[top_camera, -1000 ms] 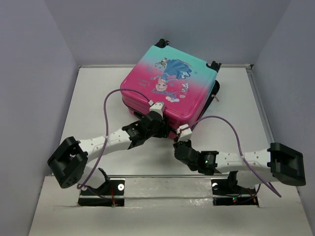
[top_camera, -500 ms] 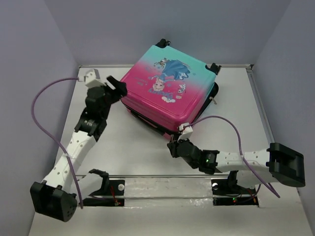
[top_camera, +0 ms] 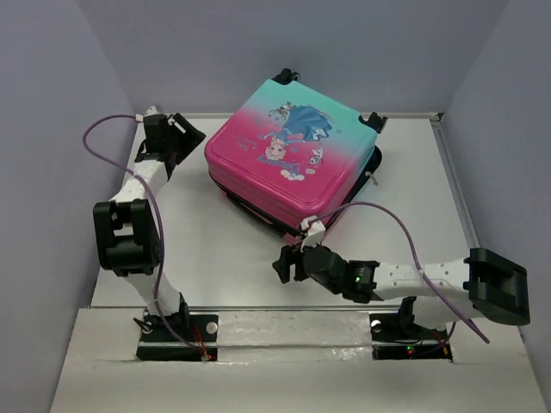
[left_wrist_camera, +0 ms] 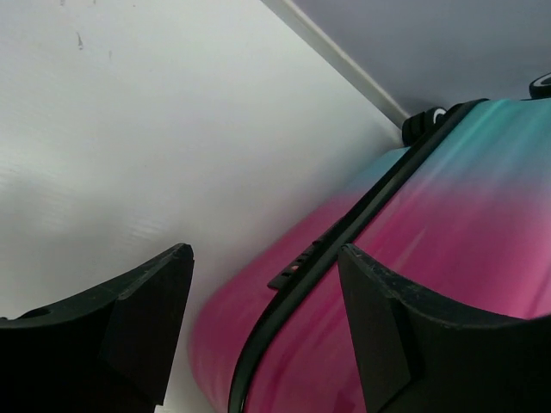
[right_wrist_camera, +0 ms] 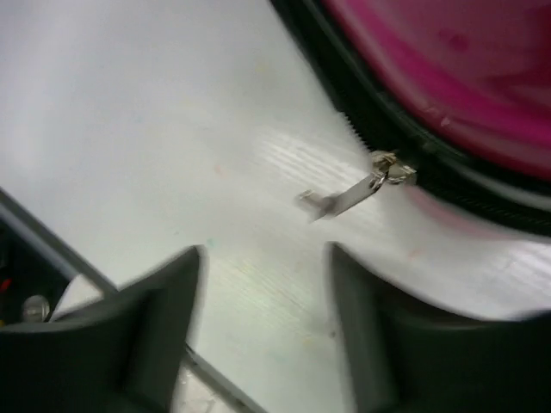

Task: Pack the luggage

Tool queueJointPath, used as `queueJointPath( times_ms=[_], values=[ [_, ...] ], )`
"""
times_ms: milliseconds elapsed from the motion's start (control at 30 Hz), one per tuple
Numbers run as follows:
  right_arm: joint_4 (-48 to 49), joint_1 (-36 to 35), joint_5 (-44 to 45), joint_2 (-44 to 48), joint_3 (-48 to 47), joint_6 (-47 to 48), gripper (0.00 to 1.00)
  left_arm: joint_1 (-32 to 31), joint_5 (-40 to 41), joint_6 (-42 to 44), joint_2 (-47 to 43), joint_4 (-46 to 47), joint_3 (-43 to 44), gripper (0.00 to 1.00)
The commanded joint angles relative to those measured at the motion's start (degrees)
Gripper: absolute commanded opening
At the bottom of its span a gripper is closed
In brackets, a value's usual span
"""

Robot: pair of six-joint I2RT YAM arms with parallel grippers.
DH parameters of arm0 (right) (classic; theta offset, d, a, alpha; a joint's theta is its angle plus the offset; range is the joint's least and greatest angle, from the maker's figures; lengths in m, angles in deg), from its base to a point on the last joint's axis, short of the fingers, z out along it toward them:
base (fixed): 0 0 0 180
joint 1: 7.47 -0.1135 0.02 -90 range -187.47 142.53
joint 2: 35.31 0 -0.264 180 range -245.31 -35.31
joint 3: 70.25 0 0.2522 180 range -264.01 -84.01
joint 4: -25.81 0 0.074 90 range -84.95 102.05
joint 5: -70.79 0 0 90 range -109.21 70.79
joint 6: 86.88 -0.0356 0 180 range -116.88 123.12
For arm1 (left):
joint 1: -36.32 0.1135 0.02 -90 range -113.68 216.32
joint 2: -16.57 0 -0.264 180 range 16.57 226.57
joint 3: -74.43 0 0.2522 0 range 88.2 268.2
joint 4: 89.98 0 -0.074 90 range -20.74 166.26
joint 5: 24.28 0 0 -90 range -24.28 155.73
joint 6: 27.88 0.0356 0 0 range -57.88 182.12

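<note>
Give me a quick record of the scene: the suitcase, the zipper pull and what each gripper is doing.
suitcase: lying flat on the table, printed side up, teal end far, pink end near
zipper pull: sticking out from the suitcase's near edge, not gripped
left gripper: open, empty, beside the suitcase's left corner
right gripper: open, empty, just short of the zipper pull

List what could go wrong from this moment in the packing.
1. The zipper pull sticks out from the suitcase, outside the open right hand. Pinching so small a tab could miss or slip.
2. The left hand is open beside the luggage, gripping nothing. Unbraced, the case may slide when the zipper is tugged.
</note>
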Motion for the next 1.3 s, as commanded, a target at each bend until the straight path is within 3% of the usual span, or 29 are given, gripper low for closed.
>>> queueJointPath(
  times_ms=[0, 33, 100, 200, 233, 367, 533, 667, 767, 867, 933, 1033, 1267],
  values=[
    [-7.28, -1.31, -5.24, 2.4, -5.18, -0.34, 0.91, -0.06, -5.01, 0.95, 2.69, 0.41, 6.84, 0.79],
    [-12.44, -1.31, -4.63, 4.76, -5.19, -0.51, 0.92, -0.06, -5.19, 1.39, 3.39, 0.41, 7.8, 0.79],
    [-19.31, 0.35, -2.35, 7.32, -4.4, -3.75, 0.84, -0.06, -6.68, 2.18, 5.85, 0.24, 9.04, 0.79],
    [-27.77, 6.75, -1.98, 13.03, -0.72, -8.94, 0.43, -0.06, -7.3, 2.98, 7.61, 0.15, 10.62, 0.78],
    [-30.48, 8.25, -1.72, 16.27, 1.04, -10.08, 0.22, -0.32, -6.86, 3.15, 7.79, 0.24, 10.8, 0.78],
    [-33.23, 14.84, 0.3, 20.78, 2.46, -13.35, 0.09, -1.9, -6.68, 4.38, 8.58, 0.5, 11.41, 0.78],
    [-29.38, 28.01, -1.71, 14.65, -4.21, -5.37, 0.07, -5.06, -5.89, 4.21, 10.86, 0.59, 11.68, 0.78],
    [-17.26, 47.23, -11.19, 7.88, -6.59, 1.4, 0.07, -7.44, -5.63, 3.86, 13.41, -0.02, 12.21, 0.78],
    [-10.65, 53.51, -16.82, 0.24, -9.83, 4.3, 0.07, -8.49, -5.45, 3.68, 14.91, -0.11, 11.86, 0.77],
    [-7.66, 54.05, -20.6, -8.73, -16.24, 7.21, 0.07, -9.81, -6.76, 2.2, 13.26, 0.32, 9.76, 0.76],
    [-4.43, 54.06, -24.47, -12.33, -19.15, 10.11, 0.07, -11.65, -5.9, 0.53, 9.31, 6.26, 2.48, 0.75],
    [-1.6, 54.06, -36.48, -17.7, -23.54, 12.22, 0.07, -14.29, -0.46, -1.76, 0.61, 11.2, -7.17, 0.75],
    [-1.67, 54.06, -50.64, -24.56, -34.09, 15.92, 0.07, -18.59, 7.97, -5.46, -21.08, 16.68, -26.27, 0.74]
  ],
)
